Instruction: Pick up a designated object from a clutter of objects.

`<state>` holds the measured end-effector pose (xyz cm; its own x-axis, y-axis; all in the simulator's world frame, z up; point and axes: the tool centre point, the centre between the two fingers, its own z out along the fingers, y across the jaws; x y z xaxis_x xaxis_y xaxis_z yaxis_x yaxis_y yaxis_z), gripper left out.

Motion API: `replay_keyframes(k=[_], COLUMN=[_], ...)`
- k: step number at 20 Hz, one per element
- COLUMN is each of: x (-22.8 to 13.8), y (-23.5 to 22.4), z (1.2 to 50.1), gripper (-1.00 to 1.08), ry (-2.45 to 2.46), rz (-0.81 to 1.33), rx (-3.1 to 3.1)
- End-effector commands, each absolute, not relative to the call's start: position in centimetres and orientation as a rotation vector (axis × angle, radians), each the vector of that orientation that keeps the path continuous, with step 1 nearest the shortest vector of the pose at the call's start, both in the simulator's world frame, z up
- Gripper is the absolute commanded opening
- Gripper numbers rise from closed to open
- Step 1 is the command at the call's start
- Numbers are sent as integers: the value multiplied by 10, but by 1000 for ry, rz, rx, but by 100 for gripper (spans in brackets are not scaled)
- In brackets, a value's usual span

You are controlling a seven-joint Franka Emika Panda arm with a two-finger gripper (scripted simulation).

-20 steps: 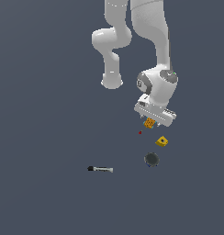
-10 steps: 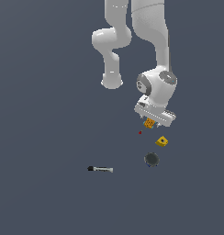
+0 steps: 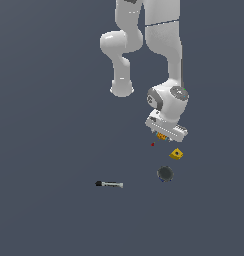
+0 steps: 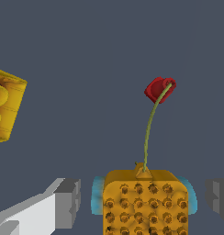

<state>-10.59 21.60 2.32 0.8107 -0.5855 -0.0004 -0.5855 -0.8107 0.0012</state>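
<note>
The designated object, a small orange block [image 4: 143, 204] with a dark speckled grid, sits between my two grey fingers [image 4: 68, 202] in the wrist view. A gap shows on each side of it. My gripper [image 4: 143, 200] is open and straddles the block without touching it. In the exterior view the gripper [image 3: 166, 133] hangs low over the floor, and the orange block [image 3: 161, 136] peeks out just under the hand. The rest of the clutter lies close by.
A yellow wedge [image 3: 176, 153] lies just beside the gripper, also seen as the yellow wedge [image 4: 6, 110] in the wrist view. A tiny red piece [image 3: 152, 144] on a thin green stem [image 4: 150, 133], a dark round lump [image 3: 165, 173] and a black-and-silver stick [image 3: 109, 184] lie nearby.
The arm has moved; the hand has come down lower over the orange block. The clutter has not moved.
</note>
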Motion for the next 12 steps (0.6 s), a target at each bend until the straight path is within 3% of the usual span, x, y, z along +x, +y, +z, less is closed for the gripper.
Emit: replay_keyframes(k=[1,4,5,12], x=[-106,-106,-106,-106], y=[216,216,216,216], z=[17,15,15,15], gripper=[100,100,-100,-100], ry=[-967,-967,-967,-967], rz=[0,0,0,0], rx=[2989,2989,2989,2989])
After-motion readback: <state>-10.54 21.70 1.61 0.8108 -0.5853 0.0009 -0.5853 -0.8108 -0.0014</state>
